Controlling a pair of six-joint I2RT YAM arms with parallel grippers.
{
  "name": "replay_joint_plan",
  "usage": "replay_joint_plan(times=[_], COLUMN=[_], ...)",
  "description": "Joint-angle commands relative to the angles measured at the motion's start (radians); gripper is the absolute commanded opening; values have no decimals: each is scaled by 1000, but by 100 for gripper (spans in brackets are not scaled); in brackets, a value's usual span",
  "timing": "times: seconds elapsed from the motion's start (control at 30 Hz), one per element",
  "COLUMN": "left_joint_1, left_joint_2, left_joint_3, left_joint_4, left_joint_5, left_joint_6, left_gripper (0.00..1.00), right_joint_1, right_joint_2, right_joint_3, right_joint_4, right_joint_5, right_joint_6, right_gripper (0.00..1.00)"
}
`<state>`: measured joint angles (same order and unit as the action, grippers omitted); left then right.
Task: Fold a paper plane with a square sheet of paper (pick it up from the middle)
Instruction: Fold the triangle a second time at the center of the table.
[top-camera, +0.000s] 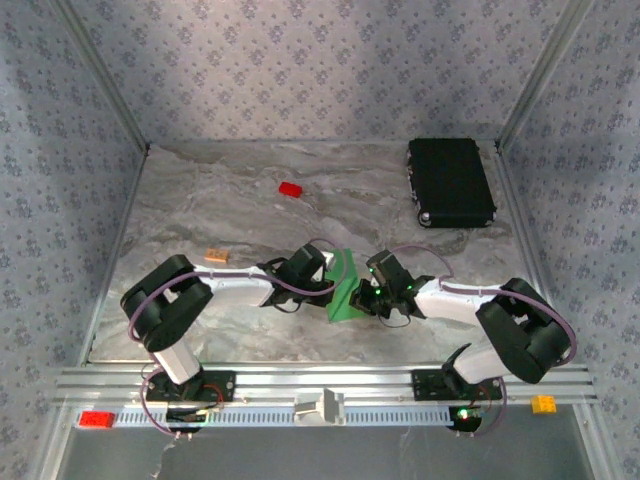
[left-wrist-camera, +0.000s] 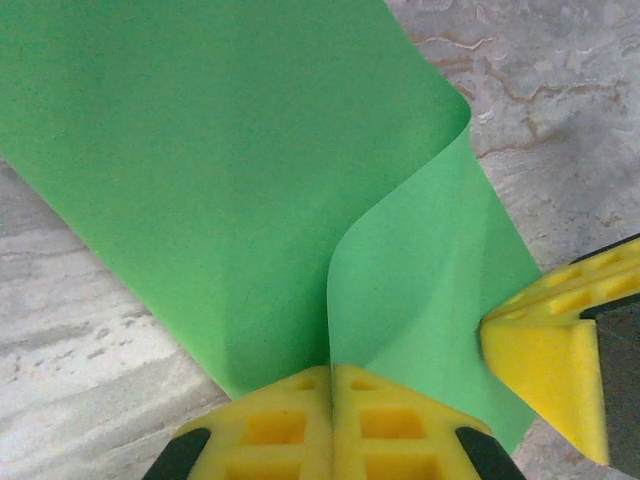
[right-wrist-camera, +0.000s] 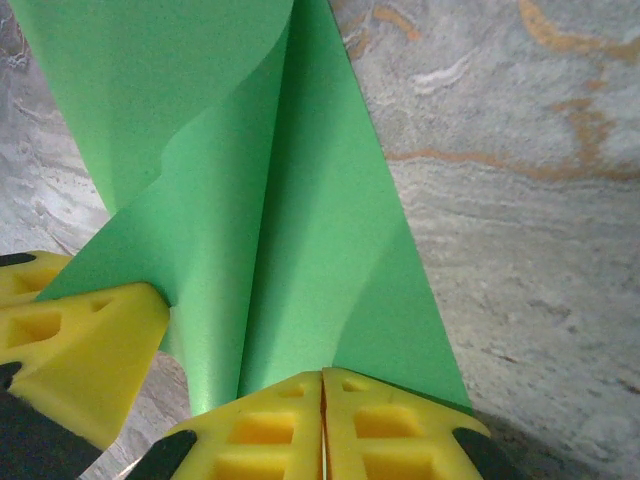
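Pinching green paper (left-wrist-camera: 230, 170), left end effector (left-wrist-camera: 332, 385), overhead adds black case (top-camera: 451, 182)

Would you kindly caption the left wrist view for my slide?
Left gripper pinches curled green paper over marbled table.

Grey marbled bench (top-camera: 200, 200) carries a black case (top-camera: 451, 182) at far right, a small red block (top-camera: 290, 189) mid-far, a tan block (top-camera: 217, 256) nearer left, all well apart.

Grey marbled table (top-camera: 200, 200), red block (top-camera: 290, 189), black case (top-camera: 450, 182), tan block (top-camera: 217, 256)
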<state>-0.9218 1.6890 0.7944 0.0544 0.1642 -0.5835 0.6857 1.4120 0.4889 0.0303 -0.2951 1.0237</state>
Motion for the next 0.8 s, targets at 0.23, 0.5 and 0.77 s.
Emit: replay_joint_plan(times=[0.23, 0.5, 0.77], left_joint_1=[9, 8, 9], left_joint_2=[11, 12, 13], left_joint_3=[26, 27, 24], left_joint_4=[1, -1, 5], left_joint_5=[-8, -12, -17], left_joint_6=[35, 38, 36], left_gripper=[3, 3, 4], right_joint_1=[-10, -12, -15], right_joint_2=[22, 21, 21], right_joint_3=[-12, -17, -18], right_joint_4=[-80, -81, -82], right_joint_5=[34, 34, 33], right_joint_6=[-8, -8, -8], right_gripper=[9, 10, 10])
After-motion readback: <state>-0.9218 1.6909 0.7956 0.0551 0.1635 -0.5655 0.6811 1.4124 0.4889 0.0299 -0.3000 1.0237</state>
